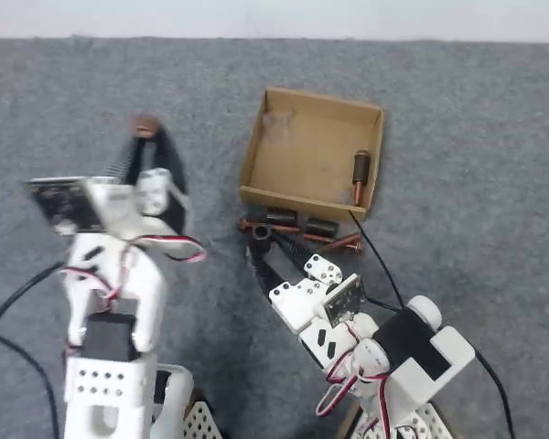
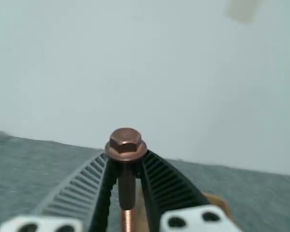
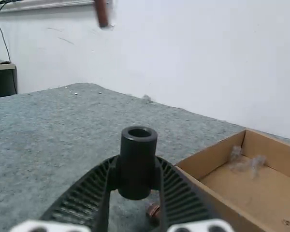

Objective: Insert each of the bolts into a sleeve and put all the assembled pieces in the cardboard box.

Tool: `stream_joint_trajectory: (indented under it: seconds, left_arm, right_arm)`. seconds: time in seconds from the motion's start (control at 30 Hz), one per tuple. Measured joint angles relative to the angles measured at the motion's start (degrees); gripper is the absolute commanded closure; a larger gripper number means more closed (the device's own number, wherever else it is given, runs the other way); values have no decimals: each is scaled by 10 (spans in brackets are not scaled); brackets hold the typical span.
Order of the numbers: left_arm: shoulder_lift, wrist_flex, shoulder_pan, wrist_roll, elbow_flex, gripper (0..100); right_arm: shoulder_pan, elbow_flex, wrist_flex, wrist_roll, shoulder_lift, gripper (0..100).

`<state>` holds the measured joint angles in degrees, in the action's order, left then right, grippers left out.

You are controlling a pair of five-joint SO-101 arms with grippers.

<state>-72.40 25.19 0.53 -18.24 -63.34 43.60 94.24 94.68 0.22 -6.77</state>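
Meeting grey carpet (image 1: pixel 476 137) at far edge: white wall (image 1: pixel 274 16).

Bolt (image 2: pixel 125 144): copper-toned metal, dull sheen on the hex head, shank finely threaded.
Left gripper (image 2: pixel 126 166): black plastic, ribbed, matt; smooth white plastic at its base.
Sleeve (image 3: pixel 138 159): black, smooth, satin rather than glossy; metal or plastic, can't tell.
Right gripper (image 3: pixel 137 171): same ribbed matt black plastic.
Box (image 1: pixel 304 198): brown cardboard, matt, raw-cut edges, wisps of fluff inside.
Table (image 1: pixel 457 137): grey felt-like cloth, rough, fibrous.
Arm shells (image 1: pixel 110 380): white plastic, smooth, faint gloss.
Wall (image 3: pixel 208 58): white, matt.
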Motion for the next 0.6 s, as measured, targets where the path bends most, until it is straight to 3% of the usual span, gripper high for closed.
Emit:
stream_joint_trajectory:
  seconds: [0.2, 0.6]
  left_arm:
    - [0, 0, -99, 1, -36, 989]
    - [0, 0, -182, 1, -73, 989]
  right_arm:
    - [0, 0, 0, 0, 0, 991]
    - [0, 0, 0, 0, 0, 991]
